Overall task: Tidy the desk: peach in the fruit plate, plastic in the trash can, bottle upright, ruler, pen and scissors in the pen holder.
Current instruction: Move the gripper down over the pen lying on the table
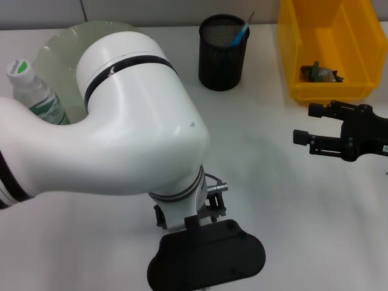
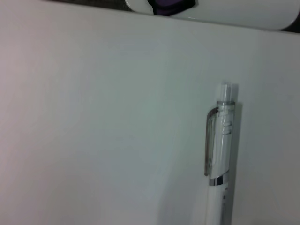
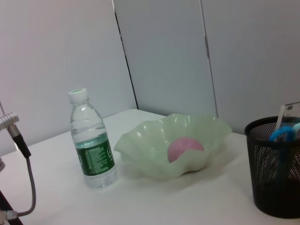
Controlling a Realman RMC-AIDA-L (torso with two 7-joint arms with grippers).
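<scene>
Pen [image 2: 220,159] lies flat on the table [image 2: 93,140] directly under the left end effector, fingers part open; descend square across the barrel before pinching, then carry to the pen holder [image 1: 222,53]; right end effector [image 1: 303,124] spread, idle.

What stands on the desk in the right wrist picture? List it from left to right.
Clear plastic water bottle with green label → pale green wavy fruit plate holding the pink peach → black mesh pen holder.
</scene>
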